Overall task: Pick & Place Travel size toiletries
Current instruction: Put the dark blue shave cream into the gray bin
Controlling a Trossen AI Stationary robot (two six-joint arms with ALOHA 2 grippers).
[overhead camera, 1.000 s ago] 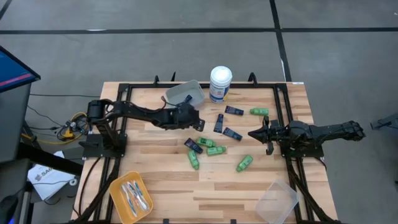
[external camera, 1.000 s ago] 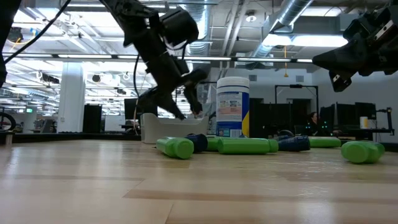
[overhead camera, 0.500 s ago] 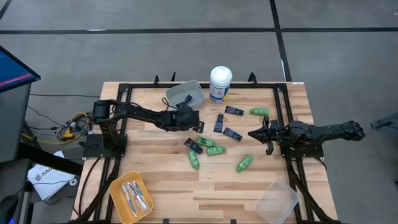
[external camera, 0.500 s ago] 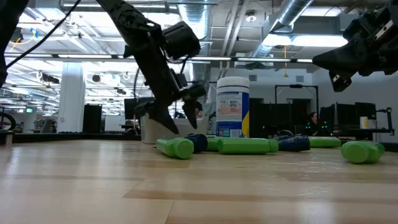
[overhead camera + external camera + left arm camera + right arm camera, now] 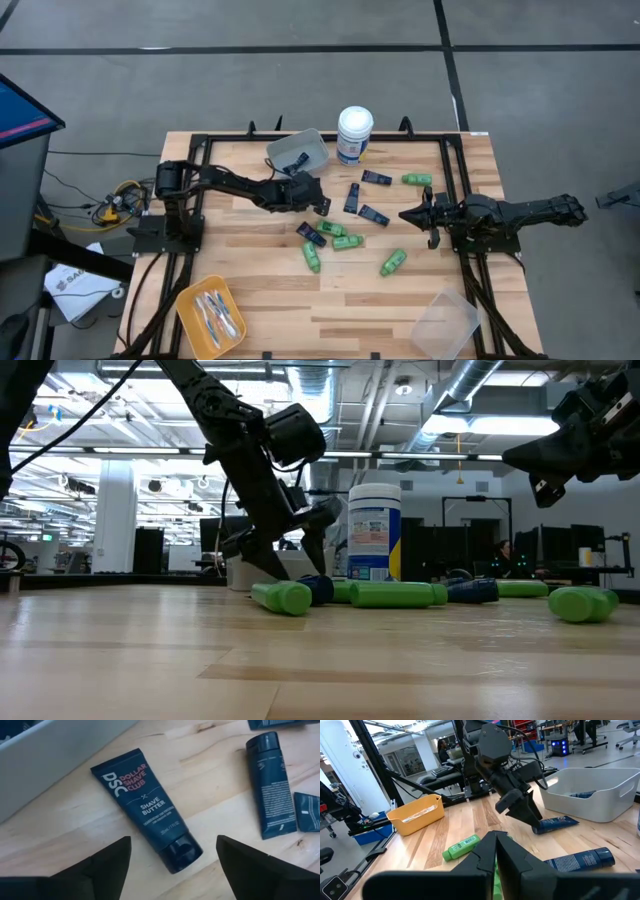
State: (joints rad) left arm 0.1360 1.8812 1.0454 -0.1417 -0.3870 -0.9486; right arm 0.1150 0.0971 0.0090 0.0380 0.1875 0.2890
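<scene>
My left gripper (image 5: 321,204) is open and hovers low over a dark navy "Shave Butter" tube (image 5: 145,807) that lies flat on the wood beside the grey bin (image 5: 297,150). Its two fingers stand on either side of the tube's cap end (image 5: 179,854) without touching it. The tube also shows in the right wrist view (image 5: 555,823). More navy tubes (image 5: 373,214) and green bottles (image 5: 347,242) lie scattered mid-table. Toothbrushes lie in the orange tray (image 5: 190,300). My right gripper (image 5: 405,214) is shut and empty, held above the table's right side.
A tall white blue-labelled canister (image 5: 354,135) stands at the far edge next to the grey bin. A clear plastic container (image 5: 444,322) sits at the near right corner. Black frame rails (image 5: 200,190) run along the table's sides.
My left gripper has dropped straight down and now hangs over the navy tube. It has stayed open. My right arm has kept still.
</scene>
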